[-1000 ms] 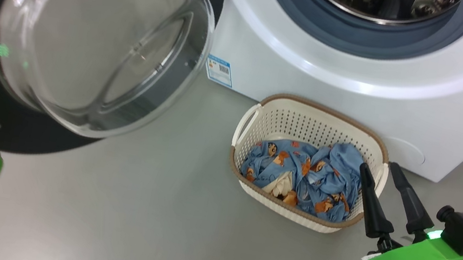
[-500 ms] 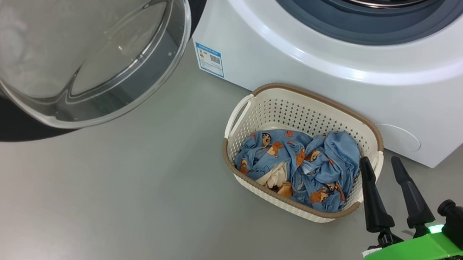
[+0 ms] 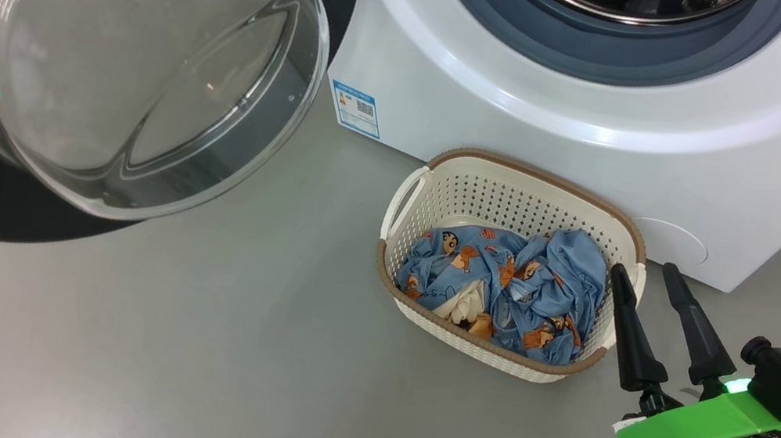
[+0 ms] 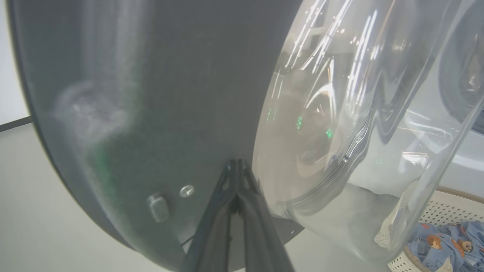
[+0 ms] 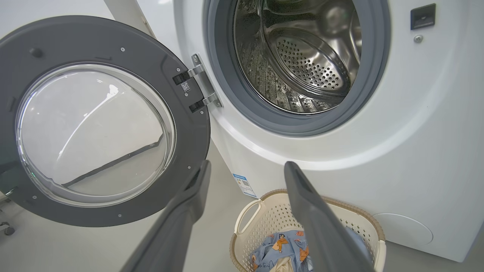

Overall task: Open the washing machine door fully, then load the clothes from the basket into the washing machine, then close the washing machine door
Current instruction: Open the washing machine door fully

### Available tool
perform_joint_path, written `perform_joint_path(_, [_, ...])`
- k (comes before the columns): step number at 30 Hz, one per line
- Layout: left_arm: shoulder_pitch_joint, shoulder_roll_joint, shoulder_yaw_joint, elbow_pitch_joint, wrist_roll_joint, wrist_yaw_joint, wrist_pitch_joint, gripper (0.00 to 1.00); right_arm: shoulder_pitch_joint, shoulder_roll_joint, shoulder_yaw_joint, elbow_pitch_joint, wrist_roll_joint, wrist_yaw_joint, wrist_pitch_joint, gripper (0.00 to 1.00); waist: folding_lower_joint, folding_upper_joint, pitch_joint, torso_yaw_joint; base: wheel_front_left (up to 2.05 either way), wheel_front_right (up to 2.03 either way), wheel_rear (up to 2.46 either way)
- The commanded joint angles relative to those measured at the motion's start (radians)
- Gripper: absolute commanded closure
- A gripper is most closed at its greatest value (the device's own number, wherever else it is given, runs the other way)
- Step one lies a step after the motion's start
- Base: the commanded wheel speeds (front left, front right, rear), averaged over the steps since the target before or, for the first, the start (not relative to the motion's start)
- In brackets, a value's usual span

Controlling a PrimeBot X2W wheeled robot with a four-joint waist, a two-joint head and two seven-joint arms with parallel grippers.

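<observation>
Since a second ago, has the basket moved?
No. The basket keeps its place against the blue label on the washing machine; the camera shifted.

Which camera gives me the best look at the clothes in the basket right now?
Head view: the clothes lie in full sight inside the basket. The right wrist view catches just a part at its bottom edge, partly behind a finger. The left wrist view has a corner of them at lower right.

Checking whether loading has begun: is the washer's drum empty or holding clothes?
Empty, as far as shows: bare perforated steel inside the drum, while the clothes lie bunched in the basket.
</observation>
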Motion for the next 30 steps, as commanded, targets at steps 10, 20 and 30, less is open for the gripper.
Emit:
perform_joint_path(10, [0.096,0.036,0.063,-0.164,-0.025,-0.001,-0.015,1.00,0.013,-0.005,0.015,-0.017,0.001,0.002,-0.012,0.00,0.0000,0.0000,-0.036,-0.002,0.00,0.00,0.00])
perform_joint_path(20, [0.279,-0.022,0.127,-0.416,-0.007,0.034,-0.015,0.00,0.035,-0.019,0.029,-0.004,0.010,0.002,-0.012,0.00,0.0000,0.0000,-0.088,-0.028,0.00,0.00,0.00])
perform_joint_path(30, [0.446,-0.086,0.137,-0.673,0.011,0.081,-0.015,0.00,0.048,-0.031,0.059,-0.009,0.015,0.002,-0.012,0.00,0.0000,0.0000,-0.124,-0.114,0.00,0.00,0.00])
